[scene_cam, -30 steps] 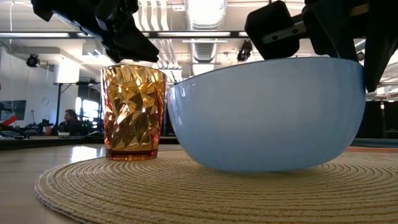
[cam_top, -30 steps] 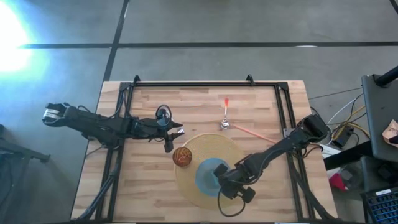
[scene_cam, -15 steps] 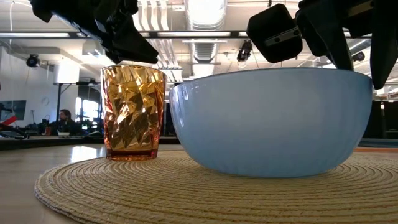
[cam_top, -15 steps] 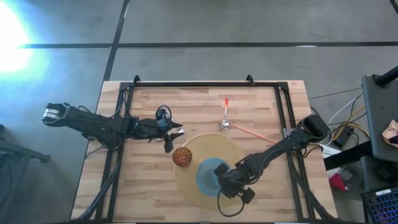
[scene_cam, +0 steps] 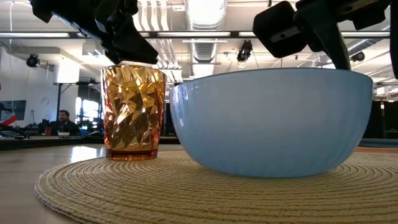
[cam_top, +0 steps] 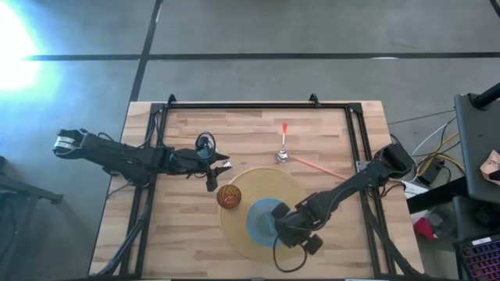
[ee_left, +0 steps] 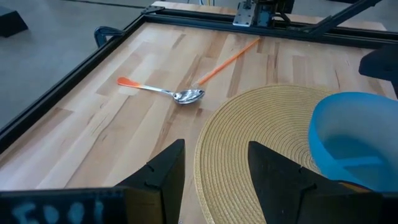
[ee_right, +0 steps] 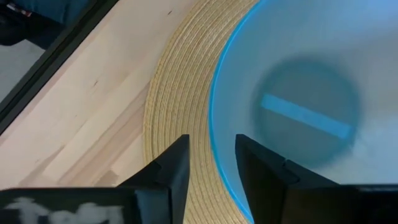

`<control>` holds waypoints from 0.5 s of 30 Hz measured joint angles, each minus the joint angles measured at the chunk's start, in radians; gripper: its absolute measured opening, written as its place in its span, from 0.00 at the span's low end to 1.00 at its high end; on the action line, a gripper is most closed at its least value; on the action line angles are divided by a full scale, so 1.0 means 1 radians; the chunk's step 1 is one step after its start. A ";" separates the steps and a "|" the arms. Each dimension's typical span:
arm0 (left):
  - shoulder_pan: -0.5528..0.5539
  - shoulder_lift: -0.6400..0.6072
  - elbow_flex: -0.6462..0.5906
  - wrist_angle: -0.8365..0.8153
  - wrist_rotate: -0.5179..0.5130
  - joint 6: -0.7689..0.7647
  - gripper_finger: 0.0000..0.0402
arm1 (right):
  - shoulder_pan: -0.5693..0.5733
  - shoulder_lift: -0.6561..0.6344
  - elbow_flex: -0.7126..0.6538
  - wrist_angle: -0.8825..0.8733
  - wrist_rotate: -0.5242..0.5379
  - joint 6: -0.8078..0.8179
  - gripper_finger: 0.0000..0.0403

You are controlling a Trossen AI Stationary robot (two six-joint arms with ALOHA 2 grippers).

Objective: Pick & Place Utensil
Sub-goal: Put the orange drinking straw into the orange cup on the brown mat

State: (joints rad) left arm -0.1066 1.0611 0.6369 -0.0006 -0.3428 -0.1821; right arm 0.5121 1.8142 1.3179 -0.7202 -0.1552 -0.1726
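A spoon (cam_top: 282, 148) with an orange handle tip lies flat on the wooden table beyond the round woven placemat (cam_top: 269, 186); it also shows in the left wrist view (ee_left: 163, 91). A thin orange stick (cam_top: 316, 166) lies beside it. A light blue bowl (cam_top: 262, 218) and an amber faceted cup (cam_top: 228, 196) stand on the placemat. My right gripper (ee_right: 212, 169) is open above the bowl, one finger on each side of its rim (ee_right: 214, 118), and touches nothing. My left gripper (ee_left: 211, 177) is open and empty, held above the table beyond the cup.
A black metal frame (cam_top: 242, 105) runs along the table's far edge and both sides. Bare wood lies between the spoon and the far frame (ee_left: 93, 118). In the low view the cup (scene_cam: 133, 112) and the bowl (scene_cam: 270, 121) stand side by side on the placemat (scene_cam: 186, 193).
The blue bowl has come down a little and now rests level on the placemat. My right gripper has gone up: its fingers reached below the bowl's rim a second ago and now stand above it.
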 joint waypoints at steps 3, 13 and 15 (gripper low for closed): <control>0.000 0.000 0.000 0.000 0.000 0.006 0.42 | 0.000 -0.012 0.003 -0.010 0.000 0.000 0.34; 0.000 0.000 0.000 0.008 0.000 0.024 0.42 | -0.021 -0.089 0.003 -0.083 0.024 0.032 0.32; 0.000 0.000 0.000 0.008 0.000 0.024 0.42 | -0.038 -0.108 0.003 -0.126 0.067 0.038 0.31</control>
State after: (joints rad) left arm -0.1066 1.0611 0.6369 0.0074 -0.3428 -0.1583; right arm 0.4743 1.7061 1.3212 -0.8459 -0.0878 -0.1345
